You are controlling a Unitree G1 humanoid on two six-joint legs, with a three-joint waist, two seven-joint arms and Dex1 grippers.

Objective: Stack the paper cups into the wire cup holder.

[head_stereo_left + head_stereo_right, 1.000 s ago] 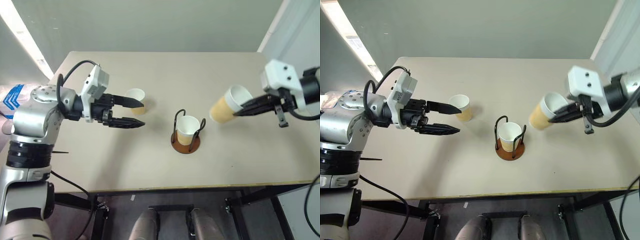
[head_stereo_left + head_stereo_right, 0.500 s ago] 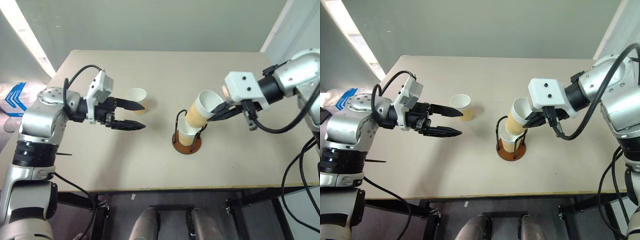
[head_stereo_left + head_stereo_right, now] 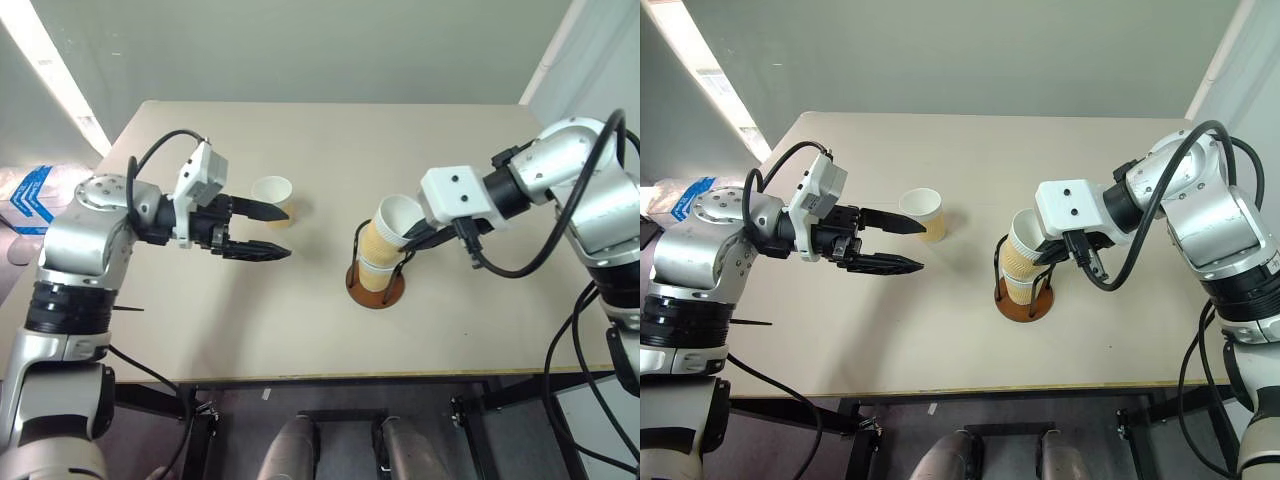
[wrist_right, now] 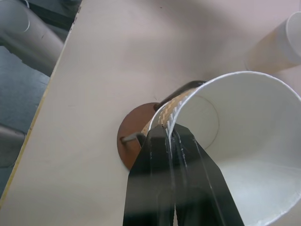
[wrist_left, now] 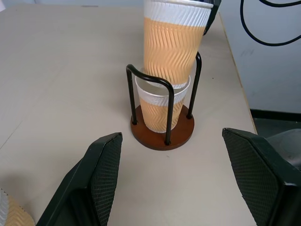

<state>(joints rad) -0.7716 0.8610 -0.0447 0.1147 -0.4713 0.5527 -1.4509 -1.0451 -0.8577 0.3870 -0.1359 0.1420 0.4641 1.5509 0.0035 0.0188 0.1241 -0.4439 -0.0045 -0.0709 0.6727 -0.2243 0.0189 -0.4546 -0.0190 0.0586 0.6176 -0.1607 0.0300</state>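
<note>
Right gripper (image 3: 415, 236), clenched on a cup's (image 3: 384, 229) rim, has lowered it partway into the holder's (image 3: 376, 285) seated cup; left gripper (image 3: 268, 229) gapes empty.

cups (image 5: 170, 44): tan-yellow zigzag-ribbed wall, white rim and inside | holder (image 5: 162, 134): reddish-brown round base, black wire loops | bench (image 3: 300, 330): plain beige | hand fingers (image 5: 104, 174): black, cross-hatched pads

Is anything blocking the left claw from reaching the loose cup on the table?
Nothing visible. The loose paper cup stands alone on the table just beyond the open left claw, with bare tabletop between them.
</note>
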